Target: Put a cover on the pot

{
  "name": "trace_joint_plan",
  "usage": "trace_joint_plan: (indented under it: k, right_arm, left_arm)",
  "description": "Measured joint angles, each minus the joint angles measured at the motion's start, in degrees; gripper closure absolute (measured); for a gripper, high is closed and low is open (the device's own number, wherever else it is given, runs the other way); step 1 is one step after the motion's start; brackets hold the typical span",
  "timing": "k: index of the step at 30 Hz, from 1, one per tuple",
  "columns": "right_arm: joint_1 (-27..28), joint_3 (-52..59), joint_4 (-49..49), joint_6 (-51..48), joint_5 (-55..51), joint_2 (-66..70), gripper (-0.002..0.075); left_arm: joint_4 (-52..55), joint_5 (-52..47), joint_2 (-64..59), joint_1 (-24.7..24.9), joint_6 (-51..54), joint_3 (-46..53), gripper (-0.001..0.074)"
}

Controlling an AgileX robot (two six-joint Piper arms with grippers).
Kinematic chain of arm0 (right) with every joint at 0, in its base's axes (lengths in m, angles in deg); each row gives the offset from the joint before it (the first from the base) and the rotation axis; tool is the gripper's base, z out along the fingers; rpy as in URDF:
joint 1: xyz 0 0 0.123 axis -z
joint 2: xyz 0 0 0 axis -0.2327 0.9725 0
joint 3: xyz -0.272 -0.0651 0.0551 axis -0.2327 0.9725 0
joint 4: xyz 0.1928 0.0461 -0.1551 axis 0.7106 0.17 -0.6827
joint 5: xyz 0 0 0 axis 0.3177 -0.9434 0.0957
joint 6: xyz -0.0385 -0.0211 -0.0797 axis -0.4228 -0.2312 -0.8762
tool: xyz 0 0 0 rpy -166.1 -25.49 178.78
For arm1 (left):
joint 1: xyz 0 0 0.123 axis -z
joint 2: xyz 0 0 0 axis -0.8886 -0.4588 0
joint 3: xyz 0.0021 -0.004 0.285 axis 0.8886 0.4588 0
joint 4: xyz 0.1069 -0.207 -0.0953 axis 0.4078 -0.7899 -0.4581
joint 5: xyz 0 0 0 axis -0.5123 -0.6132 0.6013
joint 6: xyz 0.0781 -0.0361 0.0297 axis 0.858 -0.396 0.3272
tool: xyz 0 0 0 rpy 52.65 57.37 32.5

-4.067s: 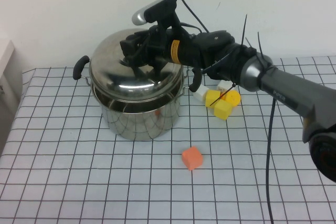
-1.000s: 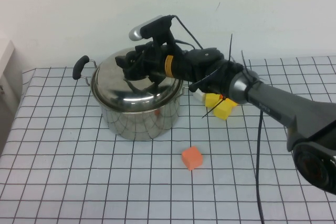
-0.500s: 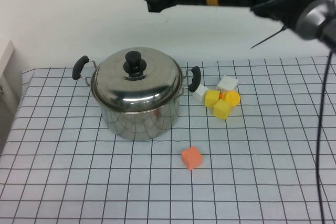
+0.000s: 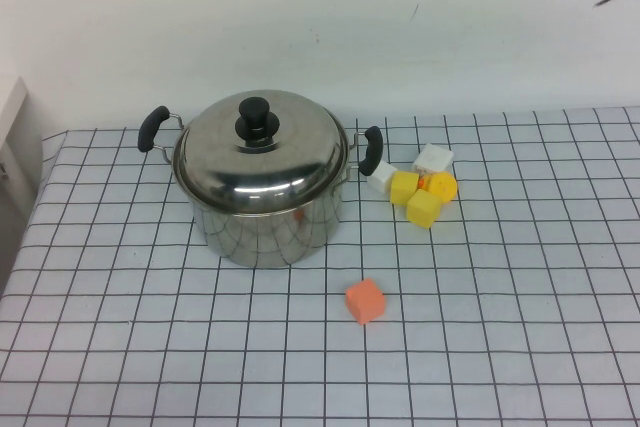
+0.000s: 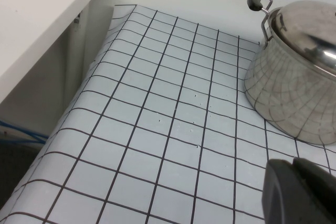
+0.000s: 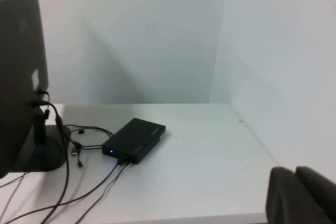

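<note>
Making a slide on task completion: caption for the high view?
Lid seated on the pot, blocks beside it; neither the left gripper nor the right gripper in frame.

No text, label, brand, number or sign can be read on anything here: not on the pot [image 4: 262, 209], its lid [image 4: 258, 152], the coloured blocks [image 4: 412, 187], or the black box [image 6: 134, 140] on the desk.

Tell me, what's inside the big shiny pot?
Can't tell: the lid with its black knob sits on the pot, hiding the inside. Neither gripper is near it.
</note>
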Motion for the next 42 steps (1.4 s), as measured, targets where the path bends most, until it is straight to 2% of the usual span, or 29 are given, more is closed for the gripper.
trace_joint_plan:
  k: [4, 9, 15, 18, 24, 32, 34, 35, 37, 39, 42]
  right_arm:
    - [0.9, 7.6, 0.0, -0.9, 1.8, -6.3, 0.0715]
    - [2.1, 23.9, -0.2, -6.1, -1.2, -17.1, 0.0715]
    - [2.5, 48.6, -0.3, -12.2, -18.1, -34.6, 0.0715]
    - [2.5, 57.5, -0.1, -14.0, -26.2, -42.6, 0.0715]
    - [2.5, 71.8, 0.6, -14.9, -40.7, -53.8, 0.0716]
    - [2.5, 88.2, 1.5, -15.6, -51.4, -71.9, 0.0717]
    - [2.5, 92.8, 8.2, -21.0, -54.7, -76.4, 0.0717]
    - [2.5, 95.0, 15.8, -28.1, -56.9, -79.0, 0.0717]
    - [2.5, 98.4, 33.4, -49.0, -62.5, -83.7, 0.0717]
    - [2.5, 100.7, 55.1, -71.0, -71.9, -88.8, 0.0717]
    - [2.6, 101.7, 77.7, -91.4, -87.1, -95.6, 0.0717]
  left_arm:
    - [0.0, 0.0, 0.0, 0.0, 0.0, 0.0, 0.0738]
    - [0.0, 0.0, 0.0, 0.0, 0.0, 0.0, 0.0738]
    - [0.0, 0.0, 0.0, 0.0, 0.2, 0.0, 0.0738]
    - [0.0, 0.0, 0.0, 0.0, 0.2, 0.0, 0.0738]
    - [0.0, 0.0, 0.0, 0.0, 0.2, 0.0, 0.0738]
    - [0.0, 0.0, 0.0, 0.0, 0.2, 0.0, 0.0738]
    - [0.0, 0.0, 0.0, 0.0, 0.2, 0.0, 0.0738]
    - [0.0, 0.0, 0.0, 0.0, 0.2, 0.0, 0.0738]
    - [0.0, 0.0, 0.0, 0.0, 0.2, 0.0, 0.0738]
    - [0.0, 0.0, 0.0, 0.0, 0.2, 0.0, 0.0738]
    - [0.0, 0.0, 0.0, 0.1, 0.2, 0.0, 0.0738]
